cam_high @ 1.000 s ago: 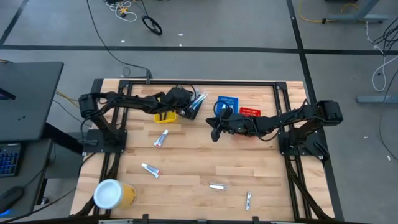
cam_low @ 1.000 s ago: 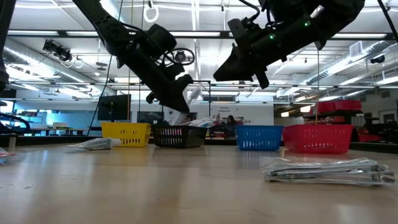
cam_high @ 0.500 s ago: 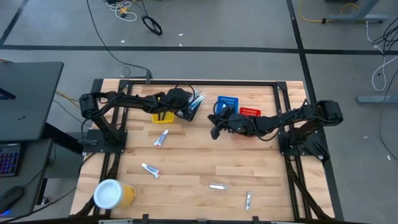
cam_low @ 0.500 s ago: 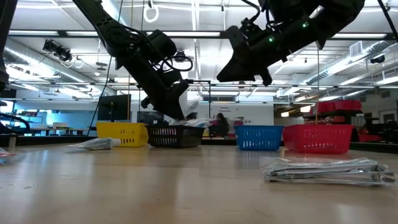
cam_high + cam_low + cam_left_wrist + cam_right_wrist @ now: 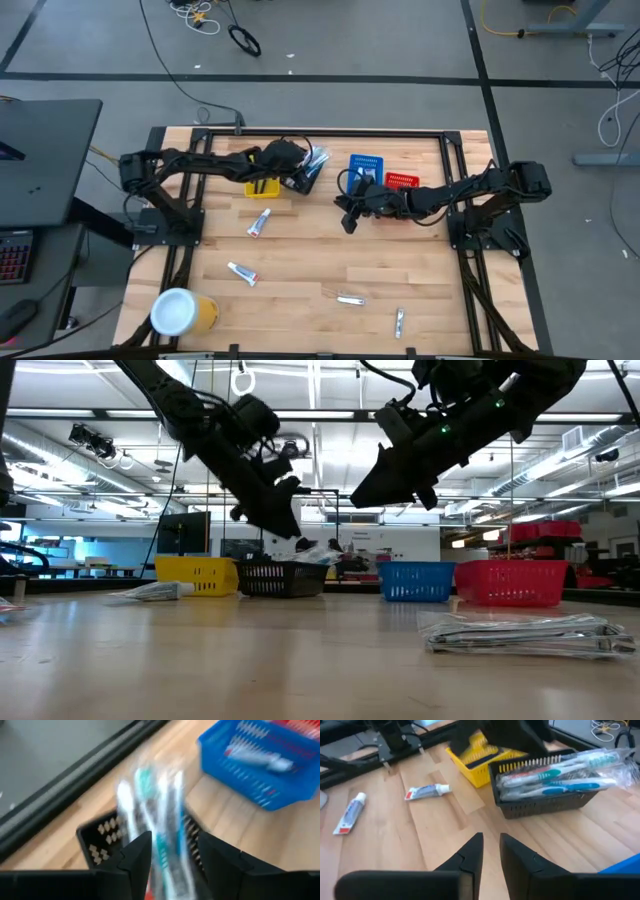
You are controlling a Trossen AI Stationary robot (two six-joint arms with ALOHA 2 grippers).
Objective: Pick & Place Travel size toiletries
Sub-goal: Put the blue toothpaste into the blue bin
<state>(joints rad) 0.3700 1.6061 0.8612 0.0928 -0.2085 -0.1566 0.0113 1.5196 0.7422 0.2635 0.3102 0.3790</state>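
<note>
Black mesh basket (image 5: 545, 795) is seen loaded with wrapped toothbrushes (image 5: 565, 775), their ends overhanging its rim. Just above it the left hand (image 5: 296, 178) is held released, nothing gripped. The right hand (image 5: 347, 222) is poised over bare surface (image 5: 300, 260), fingers slightly parted, empty. Two tubes (image 5: 259, 222) are left lying nearby.

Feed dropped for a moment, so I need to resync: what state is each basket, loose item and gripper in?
Black mesh basket: upright, holding packaged toothbrushes.
Yellow mesh basket: upright, contents unclear.
Blue mesh basket: holds a white tube.
Red mesh basket: upright, contents unclear.
Two white tubes: lying loose on the table.
Left gripper: open, over the black basket.
Right gripper: slightly open, empty.
</note>
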